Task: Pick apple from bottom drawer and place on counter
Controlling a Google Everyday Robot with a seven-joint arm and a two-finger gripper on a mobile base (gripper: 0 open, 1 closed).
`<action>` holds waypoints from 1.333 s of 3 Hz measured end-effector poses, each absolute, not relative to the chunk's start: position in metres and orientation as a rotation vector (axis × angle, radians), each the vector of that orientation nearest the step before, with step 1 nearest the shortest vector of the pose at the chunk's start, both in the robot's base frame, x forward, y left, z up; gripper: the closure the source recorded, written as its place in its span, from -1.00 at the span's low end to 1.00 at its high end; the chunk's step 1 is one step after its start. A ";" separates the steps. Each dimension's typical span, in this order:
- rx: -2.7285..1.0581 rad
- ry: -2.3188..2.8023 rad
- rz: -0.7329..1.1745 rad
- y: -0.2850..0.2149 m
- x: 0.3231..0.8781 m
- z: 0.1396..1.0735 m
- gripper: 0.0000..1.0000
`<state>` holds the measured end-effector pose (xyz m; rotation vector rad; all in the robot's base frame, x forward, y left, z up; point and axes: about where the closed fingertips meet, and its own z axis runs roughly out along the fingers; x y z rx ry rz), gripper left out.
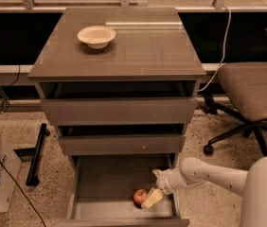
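- Right now the tool (pixel 152 198) is down inside the bottom drawer (pixel 106 176), at about 5 o'clock of its floor. It is touching or just beside the apple (pixel 139 196); the tool is open.
- The apple lies near the drawer's front wall, right of centre, with the tool on its 3 o'clock side.
- The step in hand, as I judge it, is getting a hold on the apple. For that the tool should be centred over the fruit, not off to one side, before it closes.
- A round apple will probably roll if nudged from 3 o'clock, most likely towards 9 o'clock across the bare drawer floor. Coming down from above is better than pushing sideways.
- The grip should close around the widest part, firmly enough that the smooth skin does not slip out.
- The lift should go straight up first. The middle drawer (pixel 121 144) sits above the back of the bottom one, at 12 o'clock from the apple. The arm (pixel 204 173) reaches in from the right side, so room looks tight there.
- The worktop (pixel 143 56) carries a white bowl (pixel 96 36) at about 10 o'clock. The bare stretch from centre to 3 o'clock looks the safer landing spot.
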<state>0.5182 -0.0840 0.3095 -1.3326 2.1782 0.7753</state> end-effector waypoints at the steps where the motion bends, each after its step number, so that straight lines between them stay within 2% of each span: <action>1: -1.311 2.256 0.865 -0.086 0.527 0.269 -1.00; 4: -1.253 2.242 0.813 -0.059 0.550 0.212 -1.00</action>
